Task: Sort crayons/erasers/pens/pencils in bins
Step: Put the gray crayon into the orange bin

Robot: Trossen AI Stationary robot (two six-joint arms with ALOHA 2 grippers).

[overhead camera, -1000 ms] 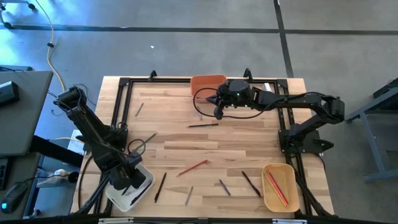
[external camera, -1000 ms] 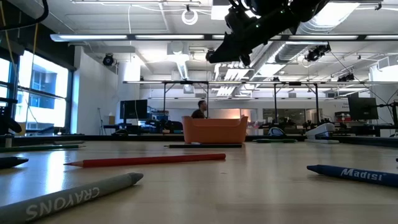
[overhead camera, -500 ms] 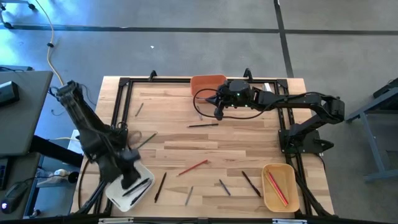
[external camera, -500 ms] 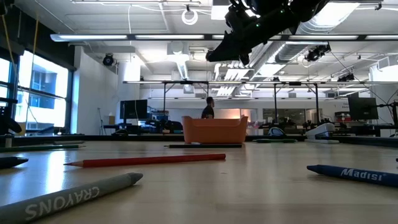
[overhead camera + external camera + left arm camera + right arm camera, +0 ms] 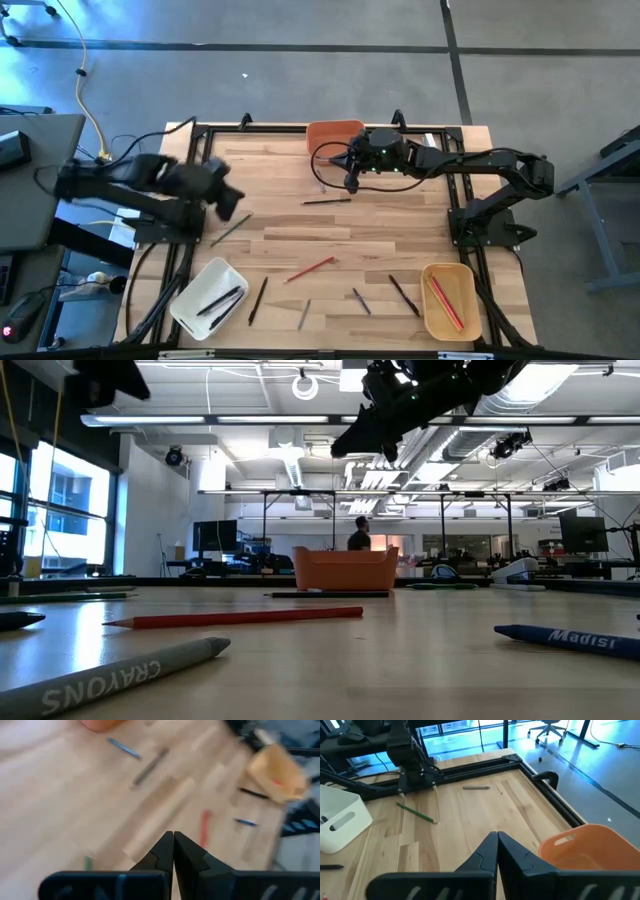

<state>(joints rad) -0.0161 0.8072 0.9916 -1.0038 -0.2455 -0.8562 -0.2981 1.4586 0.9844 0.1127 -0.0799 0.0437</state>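
On the bench (image 5: pixel 330 225), about ten sticks lie loose; the white bin (image 5: pixel 208 298) at the near left holds two dark ones, the tan-yellow bin (image 5: pixel 447 300) at the near right two red ones, the orange bin (image 5: pixel 333 136) sits at the far edge. Left gripper (image 5: pixel 228 202): jaws together, empty, above the green pencil (image 5: pixel 230 228). Right gripper (image 5: pixel 352 180): jaws together, empty, beside the orange bin. Step, as judged: between picks; next, part the jaws over a stick. Legible: "CRAYONS" on the grey crayon (image 5: pixel 115 675); roughly "Madisi" on the blue crayon (image 5: pixel 570 639).
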